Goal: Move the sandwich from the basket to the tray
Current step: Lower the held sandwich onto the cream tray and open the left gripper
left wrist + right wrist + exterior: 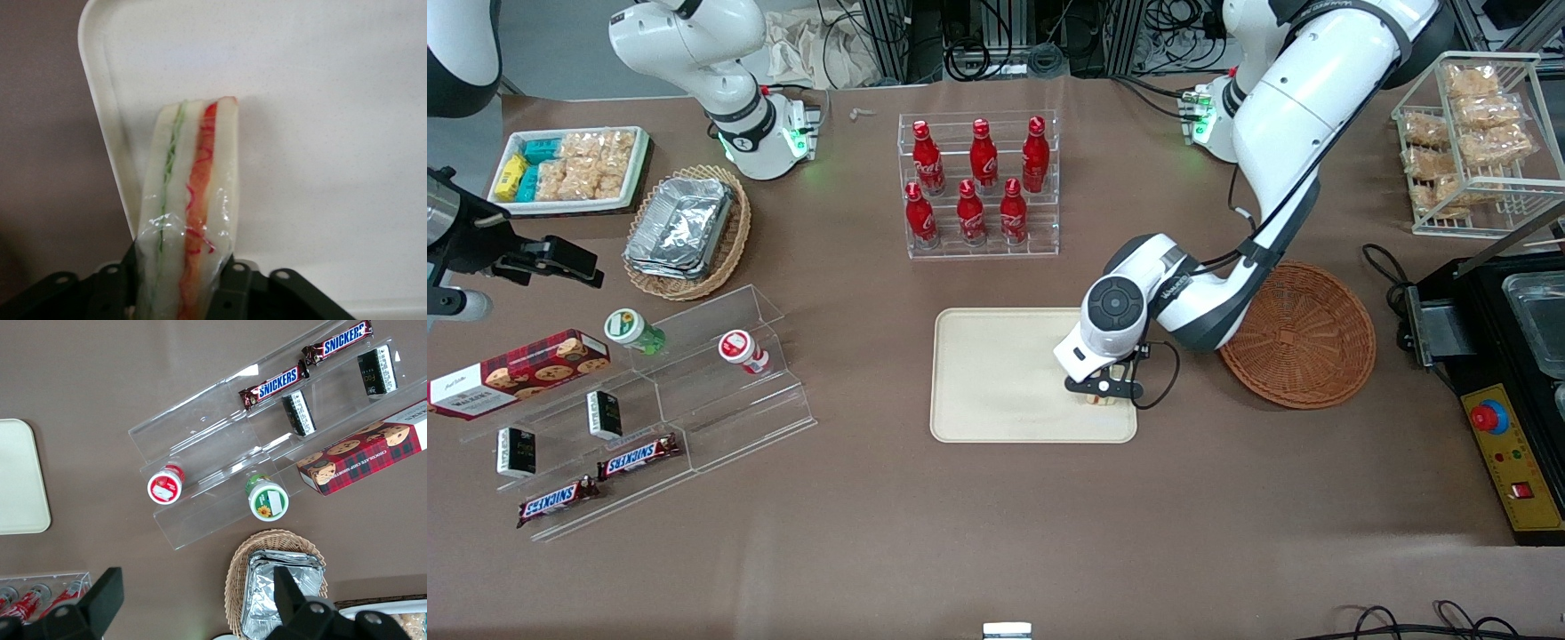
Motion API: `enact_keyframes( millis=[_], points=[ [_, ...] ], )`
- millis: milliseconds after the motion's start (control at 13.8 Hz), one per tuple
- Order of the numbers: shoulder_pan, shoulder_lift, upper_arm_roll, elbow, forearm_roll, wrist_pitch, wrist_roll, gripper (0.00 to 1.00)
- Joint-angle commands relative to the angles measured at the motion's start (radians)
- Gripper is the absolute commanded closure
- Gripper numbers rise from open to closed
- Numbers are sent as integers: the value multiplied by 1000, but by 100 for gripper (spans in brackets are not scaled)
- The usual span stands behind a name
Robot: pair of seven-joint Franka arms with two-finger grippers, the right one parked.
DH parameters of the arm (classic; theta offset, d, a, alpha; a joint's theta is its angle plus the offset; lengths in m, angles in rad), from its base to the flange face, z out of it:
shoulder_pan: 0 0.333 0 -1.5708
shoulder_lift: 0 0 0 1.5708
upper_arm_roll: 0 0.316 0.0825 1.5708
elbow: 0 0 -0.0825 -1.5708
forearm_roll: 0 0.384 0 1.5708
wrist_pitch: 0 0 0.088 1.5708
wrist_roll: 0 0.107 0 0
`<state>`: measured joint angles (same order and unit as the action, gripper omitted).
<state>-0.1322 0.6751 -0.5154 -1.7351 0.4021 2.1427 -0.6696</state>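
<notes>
The sandwich (190, 200), a plastic-wrapped wedge of white bread with green and red-orange filling lines, is held between the black fingers (230, 283) of my left gripper (183, 280), which is shut on it. In the front view the gripper (1103, 391) is low over the cream tray (1005, 373), at its edge closest to the basket. Only a bit of the sandwich (1100, 399) shows under it. Its tip points at the tray (320, 133) surface near the rim; I cannot tell if it touches. The round reddish-brown basket (1303, 333) beside the tray holds nothing.
A clear rack of red bottles (978, 187) stands farther from the front camera than the tray. Toward the parked arm's end are a tan basket of foil containers (685, 229) and a clear stepped shelf (649, 400) with snacks. A black machine (1507, 391) is at the working arm's end.
</notes>
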Motion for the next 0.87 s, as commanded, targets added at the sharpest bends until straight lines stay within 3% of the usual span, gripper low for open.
enact_keyframes(
  millis=[0, 580, 797],
  points=[
    [-9, 12, 2, 28, 30, -3, -36, 0],
    [3, -92, -3, 60, 12, -12, -44, 0],
    [31, -231, -5, 65, -76, -105, -9, 0]
  ],
)
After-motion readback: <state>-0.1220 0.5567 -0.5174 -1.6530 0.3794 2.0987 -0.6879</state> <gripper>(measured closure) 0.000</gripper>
